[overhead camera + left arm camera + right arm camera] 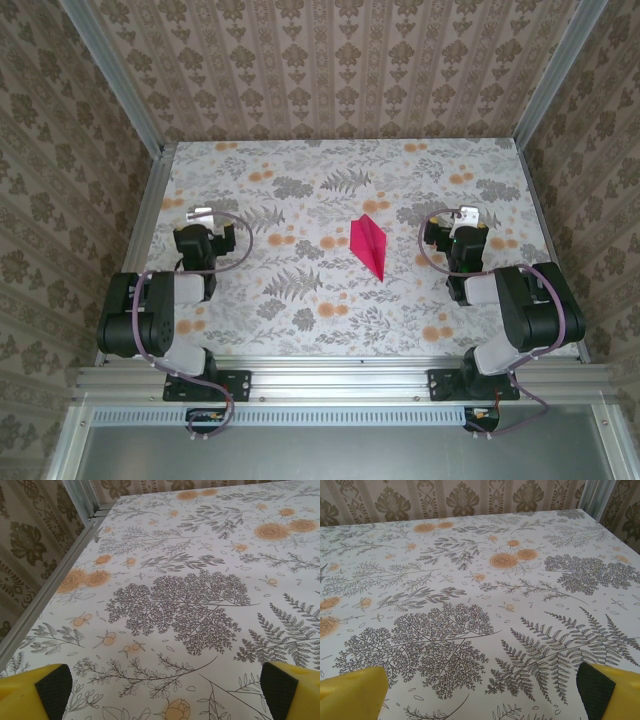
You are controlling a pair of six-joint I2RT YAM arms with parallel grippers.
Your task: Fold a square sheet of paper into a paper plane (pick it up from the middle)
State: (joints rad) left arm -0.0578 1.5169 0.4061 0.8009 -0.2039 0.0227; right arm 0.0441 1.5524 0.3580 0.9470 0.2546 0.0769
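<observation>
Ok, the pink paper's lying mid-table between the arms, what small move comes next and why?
Probably none: I'd leave both arms parked. The paper plane already lies as a narrow pointed dart mid-table, and the left gripper and right gripper are open, empty and apart from it. The fold looks finished.

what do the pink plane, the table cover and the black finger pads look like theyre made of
Paper plane: thin matte magenta paper, with a crisp centre crease.
Table cover: printed floral sheet, flat and smooth; paper or vinyl, can't tell.
Finger pads: black, dull, finely textured, probably rubber or foam, on yellow plastic-looking fingers.
</observation>
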